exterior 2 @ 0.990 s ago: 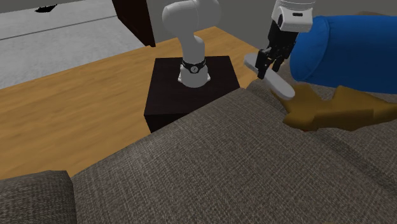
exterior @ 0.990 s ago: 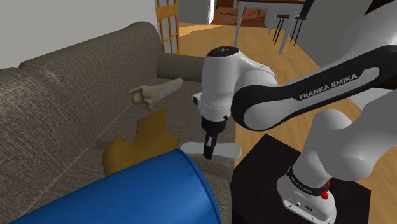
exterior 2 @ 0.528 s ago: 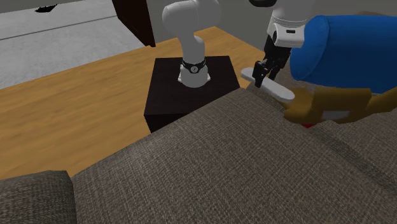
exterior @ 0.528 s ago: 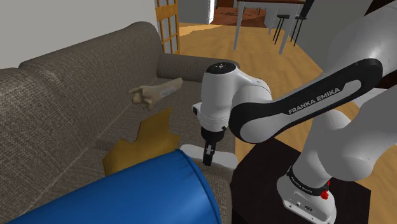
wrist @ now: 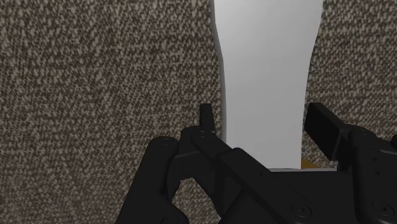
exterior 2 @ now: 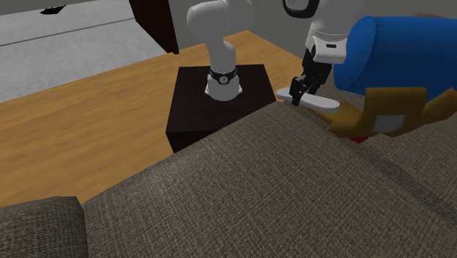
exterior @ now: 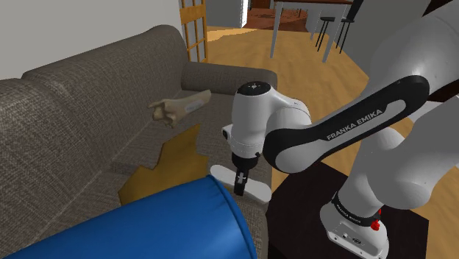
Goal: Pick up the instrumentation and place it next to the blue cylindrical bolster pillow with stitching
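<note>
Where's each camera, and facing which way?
Shoulder view: beside the stand, looking along the sofa; arm and end effector show.
Second exterior view: by the sofa's far armrest, facing the stand; base and end effector show.
Wrist view: on the end effector, looking down at the white instrument between both fingers.
Both exterior views share the blue pillow.

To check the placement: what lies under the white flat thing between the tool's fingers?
Brown woven sofa fabric shows around the white instrument between the tool's open fingers; the part beneath is covered.
</note>
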